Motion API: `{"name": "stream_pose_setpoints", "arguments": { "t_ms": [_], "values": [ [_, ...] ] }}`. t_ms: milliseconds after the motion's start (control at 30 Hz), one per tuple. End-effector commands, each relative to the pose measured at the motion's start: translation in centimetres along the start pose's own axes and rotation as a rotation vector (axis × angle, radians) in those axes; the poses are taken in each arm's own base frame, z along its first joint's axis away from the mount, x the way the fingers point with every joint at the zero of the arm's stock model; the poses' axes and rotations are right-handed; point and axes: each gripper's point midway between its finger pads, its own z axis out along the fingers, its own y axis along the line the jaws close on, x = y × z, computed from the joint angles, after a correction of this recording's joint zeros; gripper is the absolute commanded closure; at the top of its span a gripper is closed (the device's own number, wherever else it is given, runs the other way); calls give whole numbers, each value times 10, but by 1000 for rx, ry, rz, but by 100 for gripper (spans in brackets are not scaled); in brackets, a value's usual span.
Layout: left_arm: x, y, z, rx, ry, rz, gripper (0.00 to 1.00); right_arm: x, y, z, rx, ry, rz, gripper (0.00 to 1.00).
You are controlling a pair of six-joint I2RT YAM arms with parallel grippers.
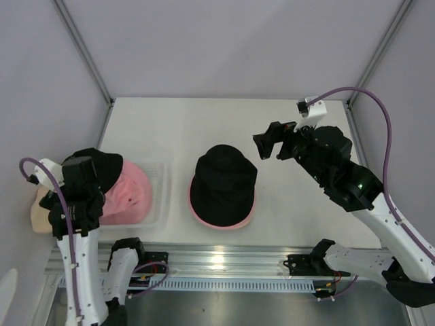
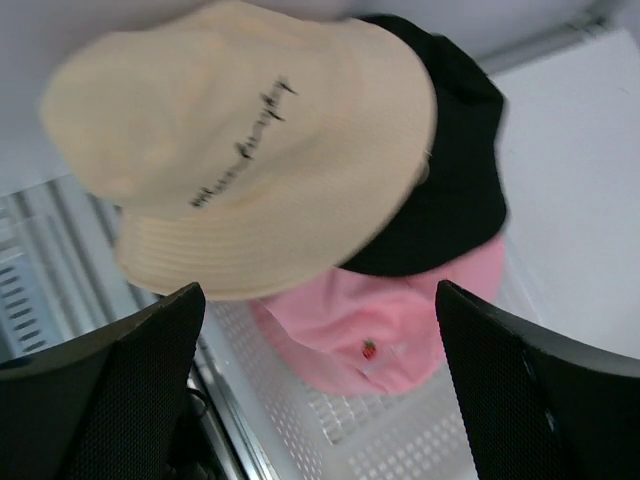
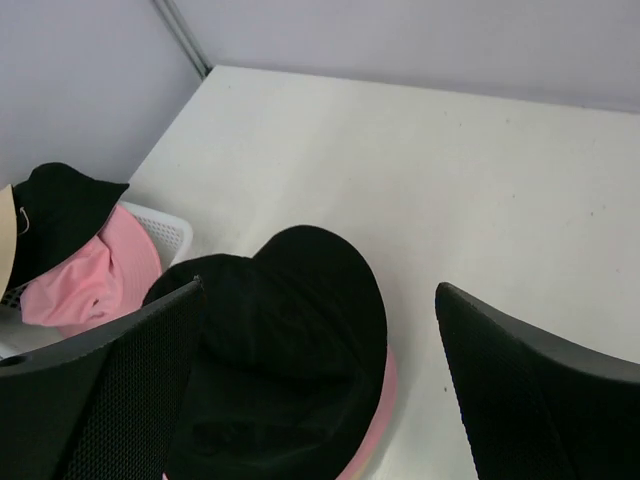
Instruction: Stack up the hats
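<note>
White table [image 1: 170,122]; cream hat [image 2: 240,140], script illegible; left hand [image 2: 315,295] and right hand [image 3: 318,290] wide.

Two black hats [image 1: 223,183] [image 1: 112,163], two pink hats [image 1: 224,226] [image 1: 128,193], one cream hat [image 2: 240,150] — one white basket [image 1: 158,198]

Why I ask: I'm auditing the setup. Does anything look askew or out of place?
The cream-beige fabric bucket hat sticks out past the left side of the white mesh basket, beyond the table edge, over the pink fabric hat and black fabric hat. Nothing looks spilled or damaged.
</note>
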Motion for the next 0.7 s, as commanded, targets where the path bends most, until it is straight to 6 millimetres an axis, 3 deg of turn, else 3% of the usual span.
{"name": "stream_pose_setpoints", "arguments": {
  "t_ms": [0, 33, 100, 133, 233, 367, 567, 667],
  "values": [
    [-19, 22, 21, -139, -29, -21, 1, 17, -7, 5, -25, 50, 54, 0],
    [-30, 31, 28, -170, -64, -79, 1, 19, -5, 7, -49, 62, 63, 0],
    [-27, 22, 37, -100, -34, -86, 1, 24, -10, 12, -48, 74, 68, 0],
    [-28, 30, 46, -133, -32, -113, 1, 24, -8, 13, -69, 78, 72, 0],
    [-11, 29, 68, -123, 53, -111, 3, 21, -4, 16, -102, 77, 73, 1],
    [-3, 28, 78, -104, 53, -79, 4, 20, 4, 18, -157, 94, 68, 1],
    [-7, 58, 89, -269, -9, -45, 7, 27, 11, 28, -175, 134, 114, 0],
    [-5, 64, 97, -311, -17, -55, 11, 28, 18, 33, -203, 147, 141, 0]
  ]
}}
